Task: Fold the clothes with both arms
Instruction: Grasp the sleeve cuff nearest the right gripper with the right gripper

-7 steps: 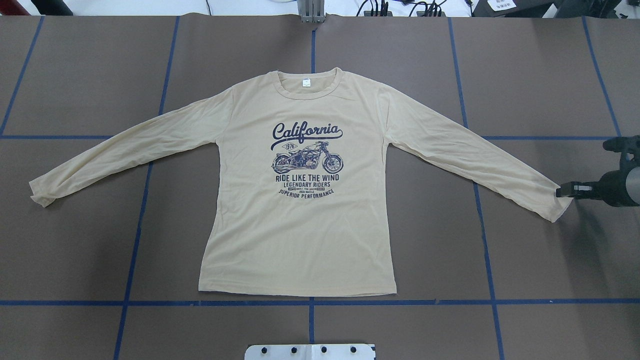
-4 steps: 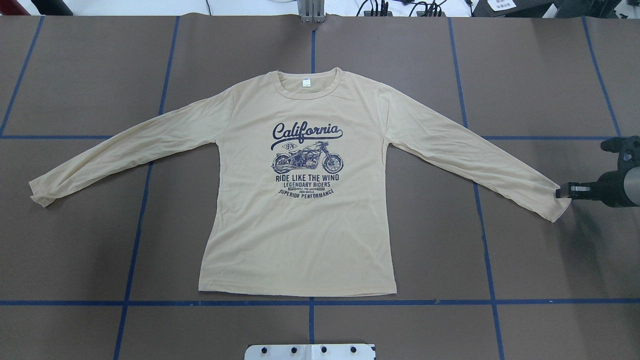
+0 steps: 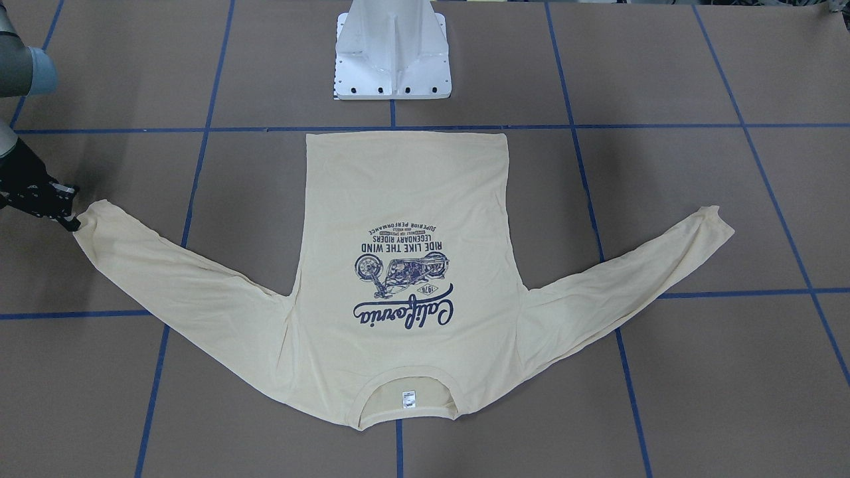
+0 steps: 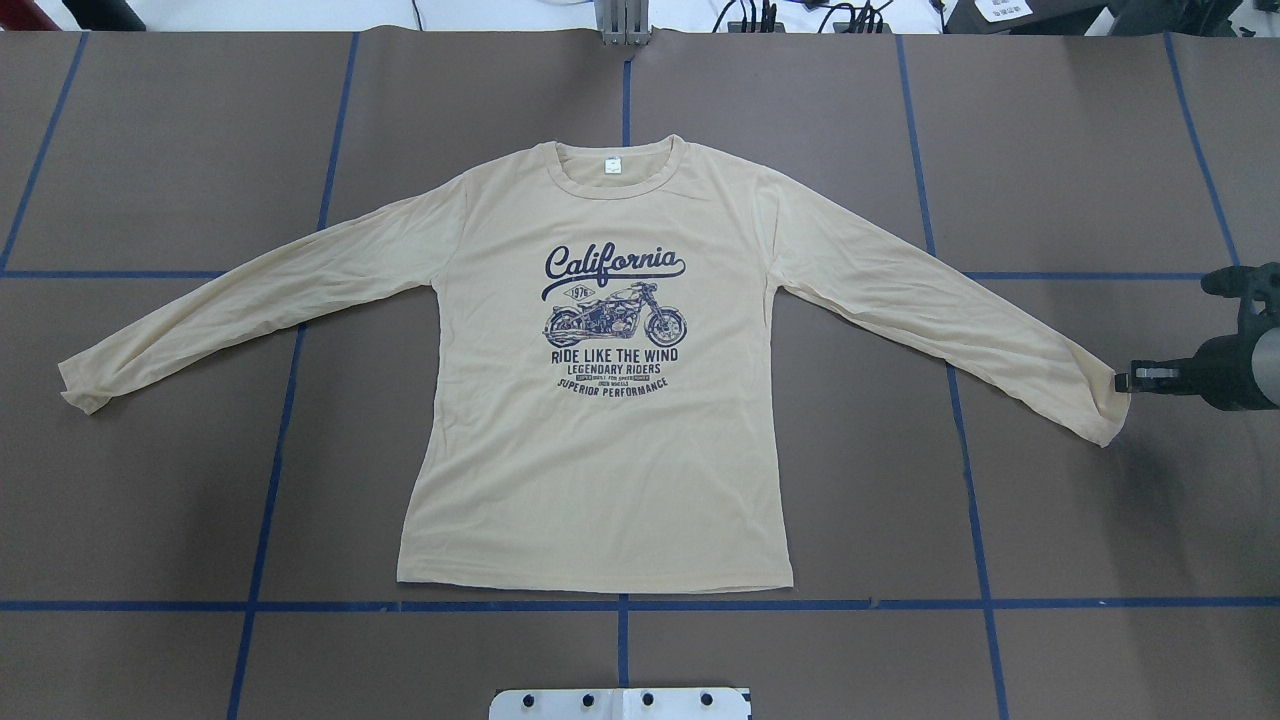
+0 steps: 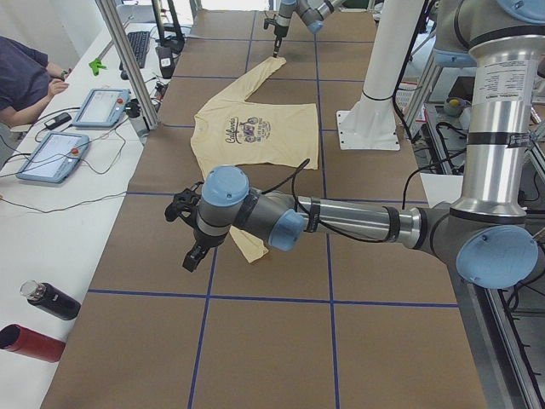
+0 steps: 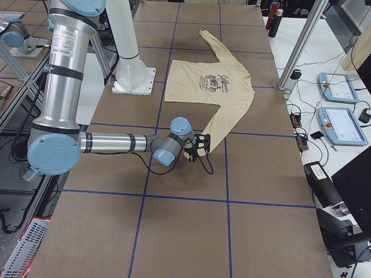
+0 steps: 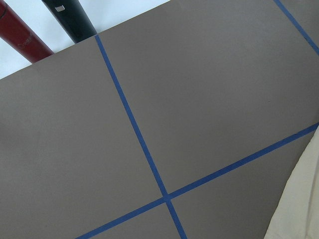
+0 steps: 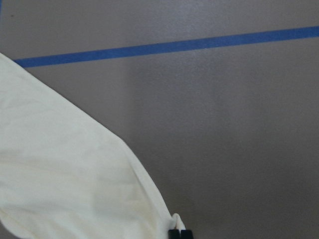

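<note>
The cream-yellow long-sleeved T-shirt lies flat on the brown table, navy "California" print up, neck at the far side, both sleeves spread out. My right gripper is at the right sleeve's cuff. In the right wrist view its fingertips are pinched together on the cuff's edge. It also shows in the front-facing view. My left gripper shows only in the exterior left view, beside the left sleeve's end; I cannot tell whether it is open or shut. The left wrist view shows a bit of sleeve.
The white pedestal base stands at the robot side of the shirt's hem. Blue tape lines grid the table. A red and a black bottle lie off the table's left end. Control tablets and an operator are alongside.
My right gripper has shifted slightly at the right cuff, and the cuff's edge has drawn in and bunched toward its fingertips. The rest of the shirt has not moved.
</note>
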You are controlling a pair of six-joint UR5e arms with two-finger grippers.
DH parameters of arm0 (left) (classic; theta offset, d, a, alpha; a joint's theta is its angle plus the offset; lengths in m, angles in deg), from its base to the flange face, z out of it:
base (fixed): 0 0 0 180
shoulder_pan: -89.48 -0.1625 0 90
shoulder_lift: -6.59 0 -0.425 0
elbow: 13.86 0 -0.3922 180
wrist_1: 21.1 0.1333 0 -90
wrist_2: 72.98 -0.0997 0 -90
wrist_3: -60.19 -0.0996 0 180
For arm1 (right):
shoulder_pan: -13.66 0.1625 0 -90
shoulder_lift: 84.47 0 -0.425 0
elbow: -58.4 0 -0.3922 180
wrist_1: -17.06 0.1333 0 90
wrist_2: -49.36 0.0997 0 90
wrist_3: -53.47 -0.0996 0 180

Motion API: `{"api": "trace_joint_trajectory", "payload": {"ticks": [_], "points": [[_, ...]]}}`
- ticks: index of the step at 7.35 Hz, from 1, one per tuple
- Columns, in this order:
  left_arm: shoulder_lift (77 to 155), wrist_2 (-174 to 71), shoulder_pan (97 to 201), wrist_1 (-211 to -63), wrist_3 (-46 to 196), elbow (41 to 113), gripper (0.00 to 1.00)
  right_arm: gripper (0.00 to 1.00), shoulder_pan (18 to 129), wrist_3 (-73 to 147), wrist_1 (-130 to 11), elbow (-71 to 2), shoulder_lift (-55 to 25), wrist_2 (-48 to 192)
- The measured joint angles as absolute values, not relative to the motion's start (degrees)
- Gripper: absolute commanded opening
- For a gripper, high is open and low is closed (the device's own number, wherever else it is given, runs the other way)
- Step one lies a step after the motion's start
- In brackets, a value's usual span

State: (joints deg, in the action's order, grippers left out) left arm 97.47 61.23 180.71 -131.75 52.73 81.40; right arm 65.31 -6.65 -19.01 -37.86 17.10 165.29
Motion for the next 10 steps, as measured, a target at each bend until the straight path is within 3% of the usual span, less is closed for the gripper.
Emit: {"api": "trace_joint_trajectory", "payload": {"ticks": [4,10], "points": [[97.47,61.59,180.68,-131.71,52.88,81.47,1.0,0.0,69.58,-6.73,-29.67,-48.8,11.96,166.55],[97.47,63.16,180.71,-131.7,53.12,81.29,1.0,0.0,61.57,-10.1,-55.48,-46.41,-21.75,157.27]]}}
